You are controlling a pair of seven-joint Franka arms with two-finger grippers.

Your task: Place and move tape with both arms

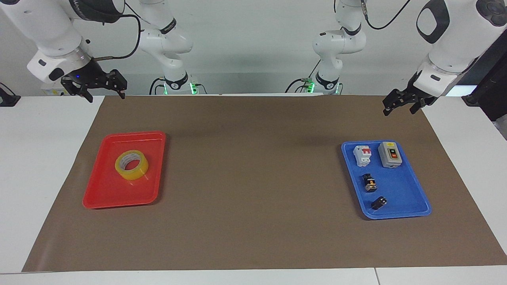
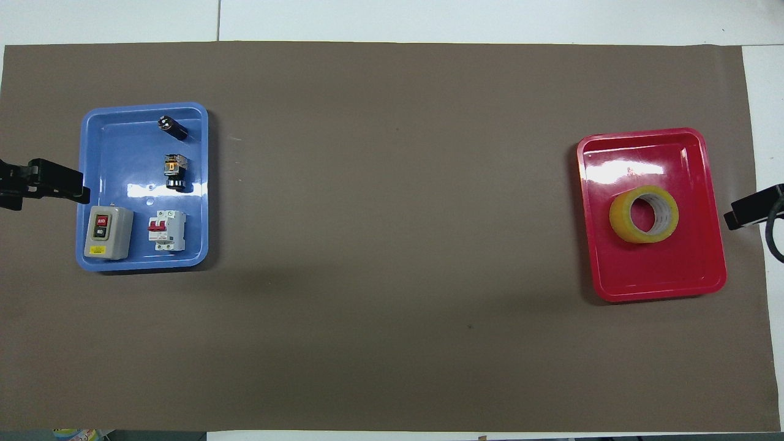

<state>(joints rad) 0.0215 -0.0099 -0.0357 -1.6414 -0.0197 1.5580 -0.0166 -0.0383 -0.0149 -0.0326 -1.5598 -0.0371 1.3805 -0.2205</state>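
Note:
The tape point(image 1: 132, 164) point(image 2: 644, 214), a yellow translucent roll with a white core, lies flat in the red tray point(image 1: 119, 200) point(image 2: 661, 288) at the right arm's end of the table. My right gripper point(image 1: 106, 96) point(image 2: 750, 214) hangs open and empty in the air over the brown mat's edge, beside the red tray's robot-side corner and apart from the tape. My left gripper point(image 1: 398, 111) point(image 2: 55, 187) hangs open and empty over the mat at the left arm's end, just off the blue tray point(image 1: 396, 215) point(image 2: 141, 263).
The blue tray holds a grey switch box point(image 1: 390, 154), a white breaker with a red lever point(image 1: 362, 155) and two small black parts point(image 1: 369, 183). Two slimmer white arms with green-lit bases point(image 1: 178, 85) stand at the robots' edge. Brown mat point(image 1: 253, 178) covers the table.

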